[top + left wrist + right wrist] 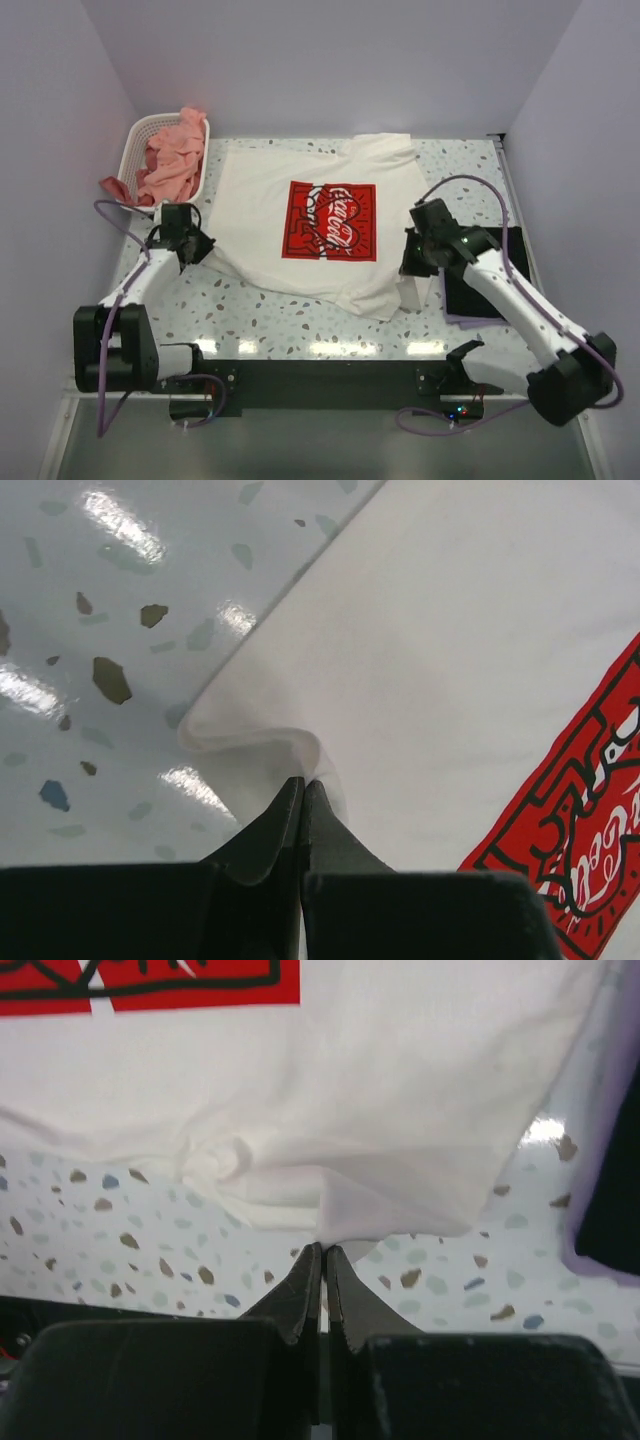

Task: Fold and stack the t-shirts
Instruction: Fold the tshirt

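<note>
A cream-white t-shirt (270, 215) with a red square logo print (331, 220) lies spread on the speckled table. My left gripper (197, 247) is shut on its left edge; the cloth (300, 750) puckers at the fingertips. My right gripper (413, 262) is shut on its right lower edge, the cloth (340, 1215) bunched at the tips. A folded black t-shirt (478, 288) lies on a lilac one (462, 320) at the right, under my right arm. Salmon-pink t-shirts (172, 160) fill the basket.
A white perforated basket (140, 130) stands at the back left, pink cloth hanging over its rim. White walls close in the table on three sides. A black rail with the arm bases runs along the near edge (320, 380).
</note>
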Robot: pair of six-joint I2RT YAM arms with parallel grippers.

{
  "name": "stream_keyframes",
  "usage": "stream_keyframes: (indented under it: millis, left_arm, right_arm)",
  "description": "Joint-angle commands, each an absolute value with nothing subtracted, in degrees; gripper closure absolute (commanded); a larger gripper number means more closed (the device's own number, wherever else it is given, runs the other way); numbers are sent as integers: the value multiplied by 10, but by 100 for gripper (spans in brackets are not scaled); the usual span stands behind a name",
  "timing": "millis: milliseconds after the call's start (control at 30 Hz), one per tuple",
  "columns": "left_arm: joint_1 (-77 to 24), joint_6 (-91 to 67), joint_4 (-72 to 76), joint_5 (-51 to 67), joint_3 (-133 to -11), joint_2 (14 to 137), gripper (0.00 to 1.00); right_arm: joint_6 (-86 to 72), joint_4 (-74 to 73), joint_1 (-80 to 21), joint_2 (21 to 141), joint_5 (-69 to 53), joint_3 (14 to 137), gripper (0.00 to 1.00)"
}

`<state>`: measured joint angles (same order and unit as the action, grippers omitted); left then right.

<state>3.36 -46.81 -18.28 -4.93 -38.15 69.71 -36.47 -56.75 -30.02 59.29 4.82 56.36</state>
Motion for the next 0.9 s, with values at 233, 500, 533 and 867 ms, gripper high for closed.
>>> stream_keyframes:
  millis: [233, 500, 533, 867]
  left_arm:
    - [14, -494, -123, -75, -520, 867, 100]
    - [15, -496, -134, -95, -569, 927, 100]
    - [15, -497, -134, -96, -571, 930, 100]
    - [24, -511, -133, -99, -571, 936, 100]
  right_arm:
    - [-314, -324, -148, 853, -81, 682, 100]
    - [-335, -283, -99, 931, -119, 737, 100]
    - [-333, -285, -93, 934, -120, 743, 100]
    - [-345, -273, -55, 946, -117, 762, 100]
